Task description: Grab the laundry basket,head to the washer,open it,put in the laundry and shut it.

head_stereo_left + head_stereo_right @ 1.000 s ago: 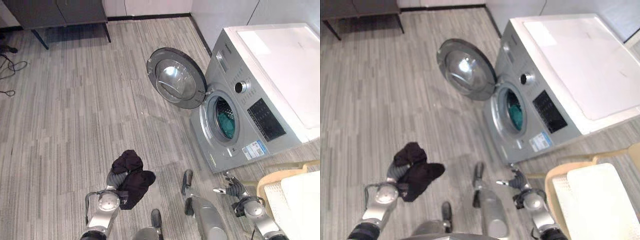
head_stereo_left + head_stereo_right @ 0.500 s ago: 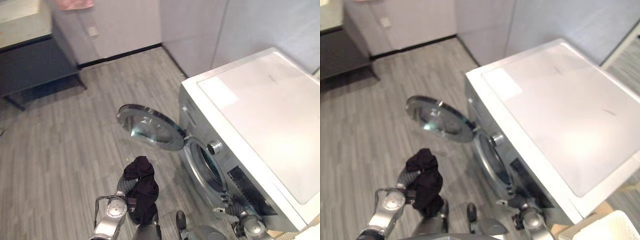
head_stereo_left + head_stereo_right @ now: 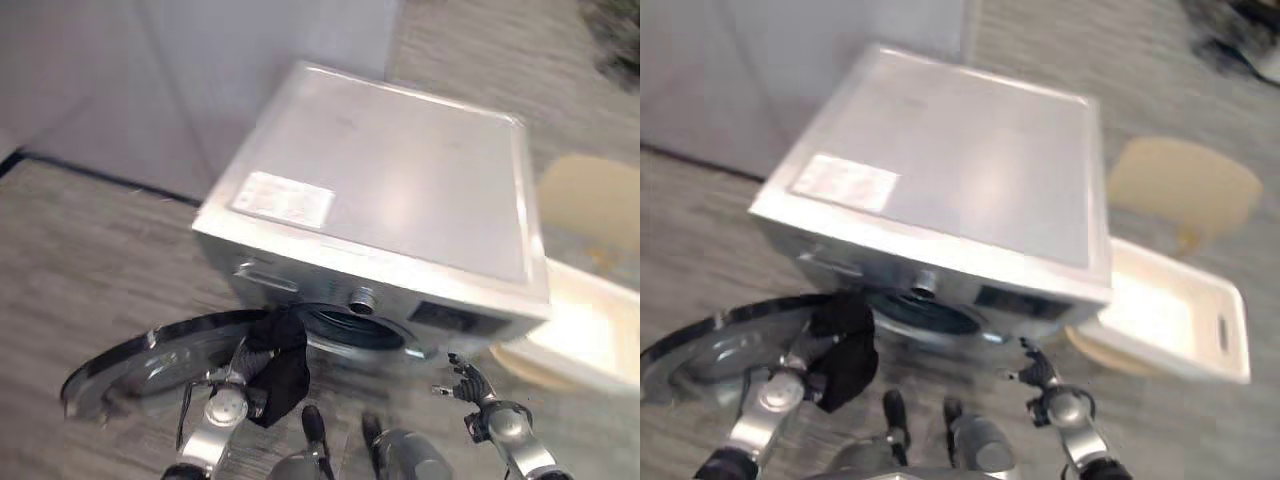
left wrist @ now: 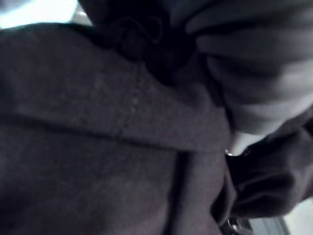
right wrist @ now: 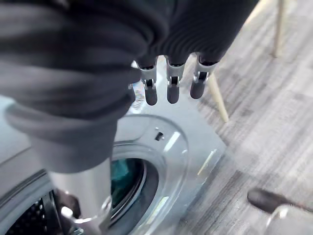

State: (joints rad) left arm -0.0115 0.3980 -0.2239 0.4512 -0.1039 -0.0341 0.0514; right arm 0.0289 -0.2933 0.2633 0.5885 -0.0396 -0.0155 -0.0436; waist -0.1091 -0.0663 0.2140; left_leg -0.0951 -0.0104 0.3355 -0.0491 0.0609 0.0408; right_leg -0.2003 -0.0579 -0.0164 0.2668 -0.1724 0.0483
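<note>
The silver washer (image 3: 390,180) stands straight ahead, its round door (image 3: 150,360) swung open at the lower left. My left hand (image 3: 243,362) is shut on a black garment (image 3: 282,375), held just in front of the drum opening (image 3: 350,328); that dark cloth (image 4: 98,147) covers the left wrist view. My right hand (image 3: 468,384) hangs open with straight fingers (image 5: 168,90) to the right of the opening, holding nothing. A teal garment (image 5: 121,178) lies inside the drum.
A cream laundry basket (image 3: 1170,315) rests beside the washer on the right, on a beige round seat (image 3: 1185,180). A pale wall (image 3: 200,80) rises behind the washer. Grey plank floor (image 3: 80,250) stretches to the left.
The camera has swung round, so the washer now faces me head-on. My left hand with the black garment has come up close to the drum opening. The right hand stays open.
</note>
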